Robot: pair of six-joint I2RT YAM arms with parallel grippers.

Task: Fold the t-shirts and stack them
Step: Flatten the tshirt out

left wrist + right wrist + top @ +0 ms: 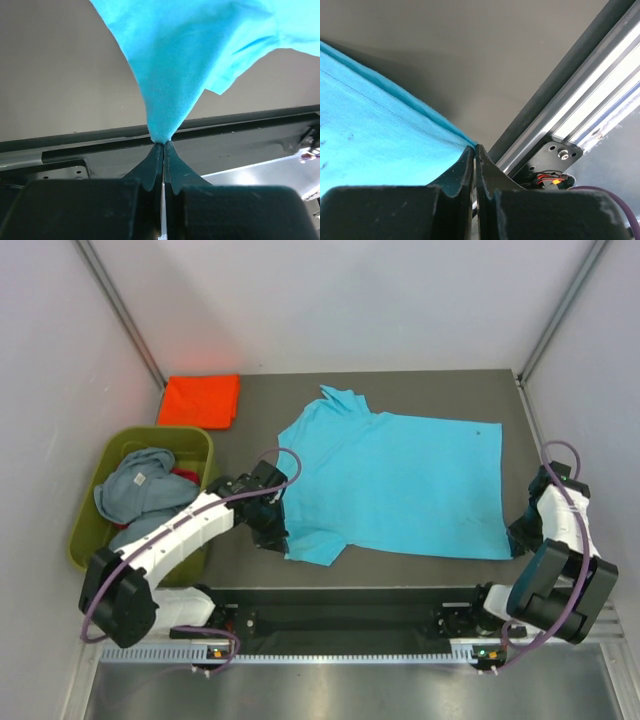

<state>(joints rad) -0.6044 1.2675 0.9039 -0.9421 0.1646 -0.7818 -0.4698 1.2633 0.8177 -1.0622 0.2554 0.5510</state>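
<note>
Turquoise t-shirt (pixel 400 480) lies spread on the dark surface (pixel 255 440), left fingers (pixel 150 170) pinched shut on its near sleeve and right fingers (pixel 462 172) shut on its near hem corner, so both should open and let go of the edge, leaving the shirt spread where it lies.

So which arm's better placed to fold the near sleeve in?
Left, probably. The left gripper is shut on the shirt right at that sleeve; the right gripper pinches the hem corner at the shirt's opposite end.
</note>
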